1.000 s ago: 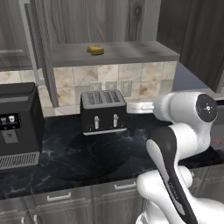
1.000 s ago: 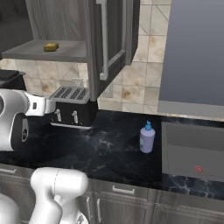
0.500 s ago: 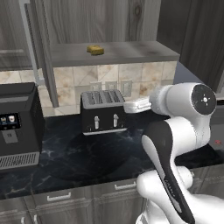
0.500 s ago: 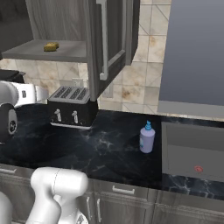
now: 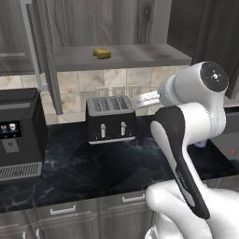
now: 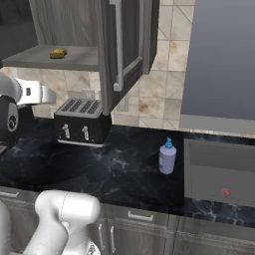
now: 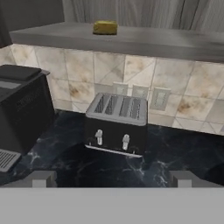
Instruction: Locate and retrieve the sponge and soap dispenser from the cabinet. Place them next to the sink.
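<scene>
The hand (image 7: 111, 179), fingers apart and empty, faced the toaster (image 7: 117, 123); the sponge (image 7: 105, 27) lay at 12 o'clock on the cabinet (image 7: 144, 41) shelf. Rising clear of the toaster before reaching looked advisable.

Sponge (image 5: 101, 53) on cabinet (image 5: 140, 56) shelf above toaster (image 5: 111, 119)

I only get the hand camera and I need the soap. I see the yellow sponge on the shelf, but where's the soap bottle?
Observer: The soap dispenser stands upright on the black counter, off to the right of the toaster.
Operator: Is it near the sink?
Observer: Yes, the sink is just to its right, not touching it.
Operator: Is the cabinet door open?
Observer: Yes, the cabinet door is swung open, right of the sponge.
</scene>
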